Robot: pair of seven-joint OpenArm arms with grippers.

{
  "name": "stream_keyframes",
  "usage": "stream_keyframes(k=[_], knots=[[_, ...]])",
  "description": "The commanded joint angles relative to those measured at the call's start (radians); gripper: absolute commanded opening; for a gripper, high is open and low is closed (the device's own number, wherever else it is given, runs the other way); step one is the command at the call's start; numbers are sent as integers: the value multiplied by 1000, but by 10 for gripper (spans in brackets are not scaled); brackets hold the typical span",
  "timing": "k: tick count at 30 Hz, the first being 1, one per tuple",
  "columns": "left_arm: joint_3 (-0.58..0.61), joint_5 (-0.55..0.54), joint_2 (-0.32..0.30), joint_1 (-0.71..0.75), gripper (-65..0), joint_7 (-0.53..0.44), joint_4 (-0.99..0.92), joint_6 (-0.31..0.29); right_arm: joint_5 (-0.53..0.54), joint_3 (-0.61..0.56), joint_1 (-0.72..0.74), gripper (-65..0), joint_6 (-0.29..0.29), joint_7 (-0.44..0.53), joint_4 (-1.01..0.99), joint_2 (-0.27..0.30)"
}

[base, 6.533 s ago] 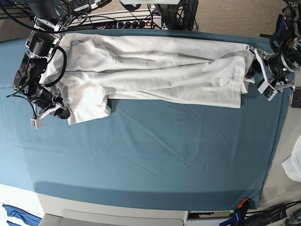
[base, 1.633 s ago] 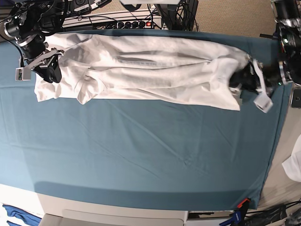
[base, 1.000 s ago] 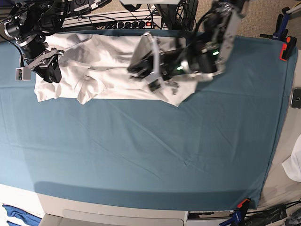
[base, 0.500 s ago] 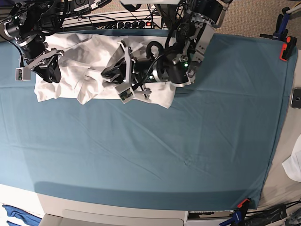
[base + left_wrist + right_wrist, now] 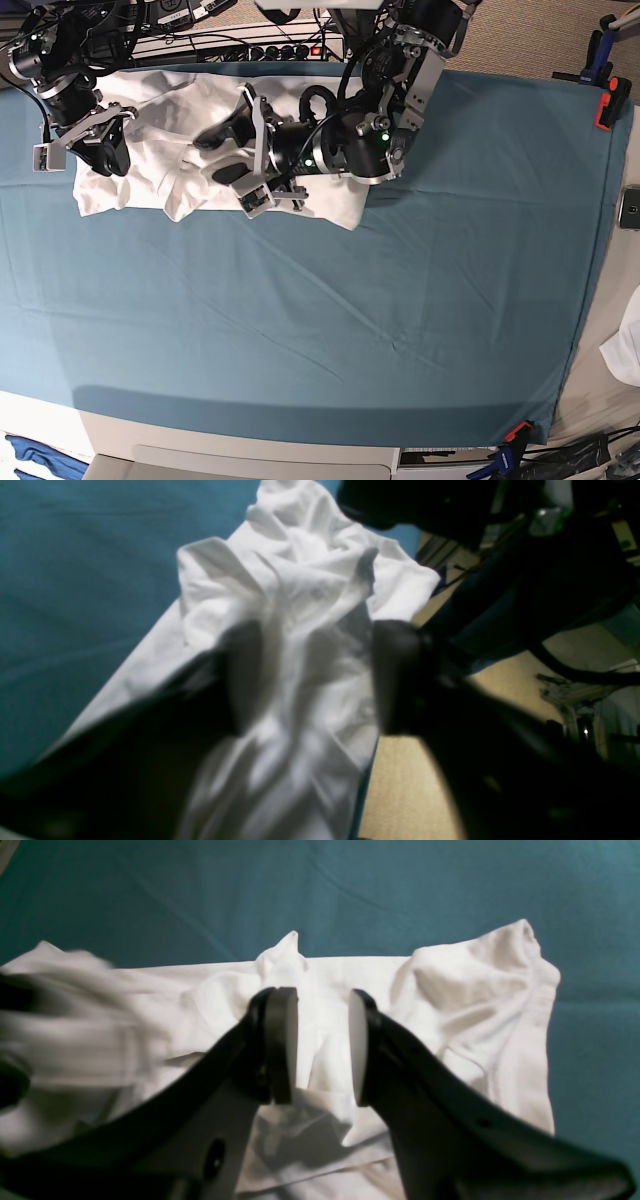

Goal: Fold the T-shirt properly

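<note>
A teal tabletop (image 5: 400, 300) carries the T-shirt (image 5: 160, 150), bunched along its far left side; the left claw (image 5: 232, 150) is spread wide over the cloth; the right claw (image 5: 320, 1045) hangs parted above the shirt, gripping nothing.

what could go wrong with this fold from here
The left gripper stands open over the T-shirt, so the half it carried across may land bunched instead of flat; the left wrist view shows crumpled cloth between the fingers. The folded edge near the tablecloth looks uneven and could set a crooked crease. The right gripper has its fingers apart over the sleeve end, so nothing seems to pin that side if the cloth gets dragged.
</note>
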Motion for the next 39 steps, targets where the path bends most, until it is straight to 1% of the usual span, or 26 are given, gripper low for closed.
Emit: stream_keyframes(k=[1, 4, 6, 7, 8, 9, 10, 12, 13, 14, 17, 20, 22, 24, 28, 31, 33, 36, 39], knots=[[3, -21, 16, -12, -248, -25, 20, 14, 20, 6, 2, -470, 1, 29, 16, 14], [2, -21, 15, -13, -251, 11, 57, 19, 20, 6, 2, -470, 1, 29, 16, 14], [2, -20, 3, -13, -255, 40, 113, 15, 20, 6, 2, -470, 1, 29, 16, 14], [0, -14, -10, -10, -275, 42, 143, 16, 20, 6, 2, -470, 1, 29, 16, 14], [-8, -1, -22, -6, -308, 42, 175, 16, 19, 6, 2, -470, 1, 29, 16, 14], [-22, 13, -36, 2, -357, 43, 209, 16, 19, 6, 2, -470, 1, 29, 16, 14], [-42, 26, -51, 11, -424, 42, 243, 16, 19, 6, 2, -470, 1, 29, 16, 14], [-106, 35, -85, 38, -595, 47, 312, 16, 16, 6, 2, -470, 1, 29, 16, 14], [-146, 35, -105, 55, -650, 47, 346, 17, 16, 6, 2, -470, 1, 29, 16, 14], [-191, 35, -127, 74, -650, 47, 378, 29, 17, 6, 2, -470, 1, 29, 16, 14], [-332, 35, -197, 135, -650, 47, 454, 90, 17, 6, 2, -470, 1, 30, 16, 14], [-461, 40, -256, 198, -650, 56, 479, 163, 17, 6, 2, -470, 1, 33, 16, 14], [-518, 42, -283, 243, -650, 78, 478, 204, 17, 6, 2, -470, 1, 35, 16, 14], [-543, 39, -301, 293, -650, 87, 478, 230, 17, 6, 2, -470, 1, 37, 16, 14], [-523, -6, -304, 366, -650, 108, 478, 237, 17, 6, 2, -470, 1, 37, 16, 14], [-459, 6, -299, 393, -650, 107, 478, 237, 17, 6, 2, -470, 1, 38, 16, 14], [-401, 56, -299, 394, -650, 98, 478, 238, 17, 6, 2, -470, 1, 41, 16, 14], [-320, 147, -299, 391, -650, 61, 478, 275, 17, 6, 2, -470, 1, 41, 16, 14], [-254, 203, -294, 388, -650, 41, 478, 278, 17, 6, 2, -470, 1, 40, 16, 14]])
